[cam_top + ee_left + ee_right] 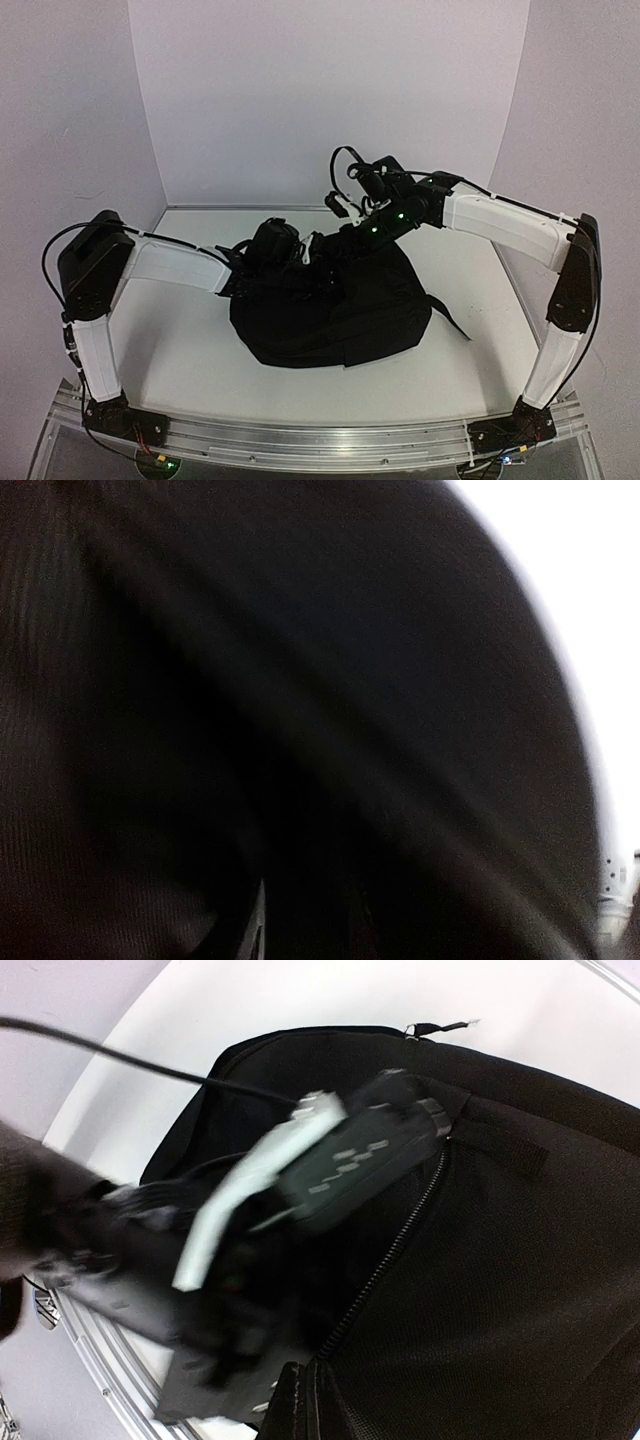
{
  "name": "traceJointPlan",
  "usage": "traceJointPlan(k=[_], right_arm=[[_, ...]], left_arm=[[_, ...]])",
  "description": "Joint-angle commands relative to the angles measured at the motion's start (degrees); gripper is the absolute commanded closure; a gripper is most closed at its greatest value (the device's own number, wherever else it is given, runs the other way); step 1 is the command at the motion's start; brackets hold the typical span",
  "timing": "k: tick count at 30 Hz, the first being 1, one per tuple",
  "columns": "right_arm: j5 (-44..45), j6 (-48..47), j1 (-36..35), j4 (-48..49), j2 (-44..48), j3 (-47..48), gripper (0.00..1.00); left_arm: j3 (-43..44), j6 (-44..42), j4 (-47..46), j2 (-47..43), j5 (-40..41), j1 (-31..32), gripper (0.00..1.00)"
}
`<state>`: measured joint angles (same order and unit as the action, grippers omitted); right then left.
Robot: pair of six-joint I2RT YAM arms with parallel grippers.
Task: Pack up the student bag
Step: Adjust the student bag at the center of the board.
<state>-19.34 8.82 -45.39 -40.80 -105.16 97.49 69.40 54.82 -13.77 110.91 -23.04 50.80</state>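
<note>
The student bag (340, 320) lies slumped in the middle of the white worktop (180, 350), with one black strap (450, 320) trailing off to its right. Both arms meet over its far, upper edge. The left arm (170, 262) reaches in from the left. Its wrist camera is pressed so close to the black fabric that it shows only dark blur, so I cannot tell whether the left pincer (415, 1120) is released or clenched. From the right wrist, that pincer points at the top end of the bag's zipper (390, 1260), with a thin black cable (120, 1055) arching above it. The right pincer (343, 207) sits clenched at the bag's top edge; whether fabric is caught in it is unclear. An aluminium rail (320, 440) borders the near edge.
</note>
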Motion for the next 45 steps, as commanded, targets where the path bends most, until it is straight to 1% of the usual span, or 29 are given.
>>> traceJointPlan(k=[1, 2, 4, 6, 8, 11, 14, 15, 17, 20, 25, 27, 30, 32, 35, 36, 38, 41, 45], right_arm=[[-2.69, -1.34, 1.3, 4.33, 0.68, -0.04, 1.0], [-2.5, -1.51, 2.1, 4.36, 0.63, -0.7, 1.0], [-3.17, -1.75, 3.42, 4.25, 0.26, -1.99, 0.94], [-4.06, -2.17, 3.85, 4.26, 0.07, -3.49, 0.91], [-4.91, -2.46, 3.91, 4.37, -0.17, -4.75, 0.9], [-5.35, -2.06, 4.21, 4.34, -0.38, -6.04, 0.89], [-5.24, -2.34, 4.9, 4.38, -1.01, -7.3, 0.8], [-5.14, -2.51, 5.25, 4.4, -1.3, -7.96, 0.75], [-5.59, -2.88, 5.67, 4.37, -1.92, -8.9, 0.69], [-6.35, -3.76, 5.83, 4.13, -1.93, -9.64, 0.61], [-7.8, -5.51, 7.44, 3.08, 1.52, -6.55, 0.4], [-5.81, -6.51, 8.38, 2.88, 2.26, -5.48, 0.37], [-3.67, -7.92, 8.8, 2.21, 1.99, -6.23, 0.36], [-3.84, -8.16, 8.79, 1.96, 1.37, -7.83, 0.37], [-3.94, -8.37, 8.82, 1.86, 0.83, -10.83, 0.41], [-4.03, -8.37, 8.76, 1.91, 0.93, -11.77, 0.42], [-5.22, -8.32, 9.07, 1.94, 1.75, -12.64, 0.45], [-6.59, -8.28, 10.22, 1.88, 3.44, -12.25, 0.47], [-7.28, -7.67, 12.94, 1.87, 5.93, -11.02, 0.46]], left_arm=[[-6.97, -2.13, 4.79, -11.94, 4.56, 0.88, 0.57], [-7.9, -2.07, 6.0, -13.74, 5.48, 0.88, 0.52], [-9.34, -1.97, 8.33, -15.95, 8.04, 0.88, 0.46], [-9.12, -2.53, 11.69, -16.81, 11.03, 0.93, 0.43], [-8.07, -2.86, 15.82, -16.8, 13.86, 0.88, 0.43], [-6.38, -2.79, 19.2, -16.0, 17.23, 0.92, 0.43], [-4.32, -1.81, 23.19, -14.58, 21.1, 0.8, 0.42], [-3.68, -0.8, 25.1, -13.87, 21.98, 0.67, 0.38], [-3.07, 0.27, 27.21, -12.88, 24.19, 0.34, 0.31], [-3.45, 1.88, 28.55, -11.69, 24.01, -0.32, 0.25], [-7.29, 2.68, 27.47, -10.74, 18.73, -4.6, 0.25], [-7.61, 1.38, 28.34, -10.58, 18.34, -6.2, 0.25], [-7.84, -1.17, 29.07, -11.01, 17.81, -9.4, 0.25], [-7.62, -3.39, 29.59, -11.86, 18.11, -11.28, 0.25], [-4.96, -9.48, 31.52, -13.58, 19.84, -12.2, 0.29], [-3.93, -11.35, 31.82, -13.95, 19.16, -11.95, 0.3], [-1.83, -13.53, 32.81, -14.36, 19.48, -10.28, 0.32], [2.21, -15.15, 35.67, -13.39, 22.12, -6.26, 0.34], [5.9, -14.59, 37.41, -11.5, 26.19, -1.6, 0.35]])
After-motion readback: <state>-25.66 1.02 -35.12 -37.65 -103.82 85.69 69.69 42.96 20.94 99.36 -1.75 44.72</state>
